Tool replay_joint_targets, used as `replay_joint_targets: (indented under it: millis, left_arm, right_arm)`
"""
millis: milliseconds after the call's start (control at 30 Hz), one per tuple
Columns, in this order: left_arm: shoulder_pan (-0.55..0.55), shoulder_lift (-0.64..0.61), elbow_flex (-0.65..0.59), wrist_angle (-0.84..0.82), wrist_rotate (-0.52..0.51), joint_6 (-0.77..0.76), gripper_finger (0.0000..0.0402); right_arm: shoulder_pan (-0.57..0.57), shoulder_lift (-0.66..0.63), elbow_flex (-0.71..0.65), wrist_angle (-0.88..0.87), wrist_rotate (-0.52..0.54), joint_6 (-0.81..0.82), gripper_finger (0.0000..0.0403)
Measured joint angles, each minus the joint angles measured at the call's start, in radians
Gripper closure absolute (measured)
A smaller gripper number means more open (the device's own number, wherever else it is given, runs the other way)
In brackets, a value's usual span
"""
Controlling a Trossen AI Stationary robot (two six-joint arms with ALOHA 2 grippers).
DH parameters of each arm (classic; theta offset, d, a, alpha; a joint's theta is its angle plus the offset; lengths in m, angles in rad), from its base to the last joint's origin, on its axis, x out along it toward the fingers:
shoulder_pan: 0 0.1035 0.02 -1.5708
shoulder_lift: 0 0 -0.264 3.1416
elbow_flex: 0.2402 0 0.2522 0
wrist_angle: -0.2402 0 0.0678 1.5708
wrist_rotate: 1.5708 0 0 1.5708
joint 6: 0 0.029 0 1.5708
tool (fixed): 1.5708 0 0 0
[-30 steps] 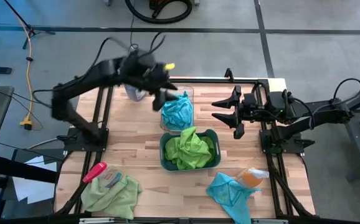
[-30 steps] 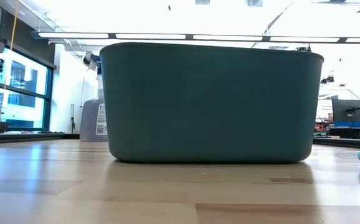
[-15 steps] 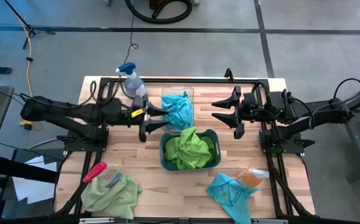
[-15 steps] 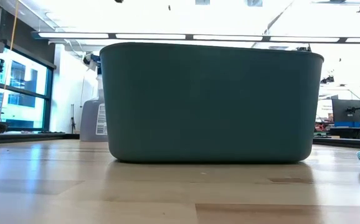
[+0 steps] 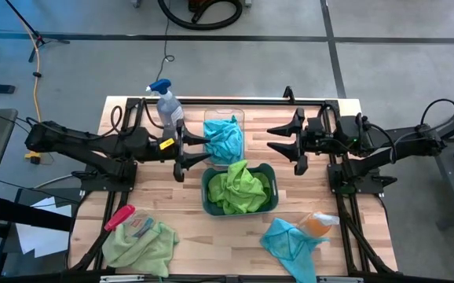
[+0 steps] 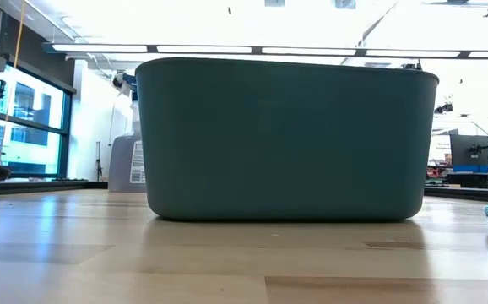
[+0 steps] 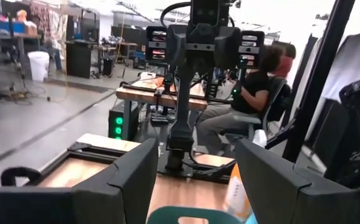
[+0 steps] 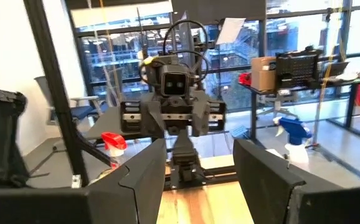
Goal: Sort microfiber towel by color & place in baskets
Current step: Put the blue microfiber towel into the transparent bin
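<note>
A wooden counter (image 5: 188,228) is seen from above with two dark robot arms held high above it, facing each other. The left gripper (image 5: 186,151) hovers just beside the clear basket (image 5: 224,118), its fingers spread apart and holding nothing. The right gripper (image 5: 283,144) waits on the other side of that basket, fingers also apart and empty. The clear basket holds a turquoise towel (image 5: 225,140). Just in front of it, the dark teal basket (image 5: 206,192) holds lime green towels (image 5: 241,189). Another green towel (image 5: 140,245) lies at the counter's front left corner, and another turquoise towel (image 5: 290,245) at the front right.
</note>
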Motion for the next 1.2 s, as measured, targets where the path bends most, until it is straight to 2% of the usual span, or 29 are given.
replay_joint_targets:
  millis: [300,500,567,667,767,867,1000,1100,1200]
  left_arm:
    - [0.000,0.000,0.000,0.000,0.000,0.018,0.0196]
    - [0.000,-0.002,0.000,-0.001,0.000,-0.032,0.0196]
    - [0.000,-0.008,0.000,-0.002,0.000,-0.042,0.0196]
    - [0.000,-0.009,0.002,-0.002,0.000,-0.043,0.0196]
    - [0.000,-0.013,0.002,-0.004,-0.003,-0.042,0.0196]
    - [0.000,-0.012,0.002,-0.008,-0.020,-0.043,0.0196]
    - [0.000,-0.013,0.002,-0.008,-0.023,-0.042,0.0196]
    - [0.000,-0.013,0.002,-0.008,-0.023,-0.034,0.0196]
    - [0.000,-0.013,0.002,-0.008,-0.023,-0.034,0.0196]
  right_arm:
    - [0.000,0.000,0.000,0.033,0.042,0.057,0.0218]
    - [0.000,0.043,0.002,0.034,0.051,0.239,0.0218]
    - [0.000,0.096,0.002,0.027,0.006,0.326,0.0218]
    - [0.004,0.193,0.005,-0.005,-0.147,0.424,0.0218]
    - [0.026,0.294,0.078,-0.171,-0.280,0.529,0.0218]
    - [0.061,0.389,0.196,-0.418,-0.364,0.597,0.0218]
    - [0.130,0.506,0.349,-0.728,-0.496,0.612,0.0218]
    - [0.189,0.581,0.432,-0.893,-0.552,0.647,0.0218]
    - [0.247,0.648,0.465,-0.973,-0.583,0.700,0.0218]
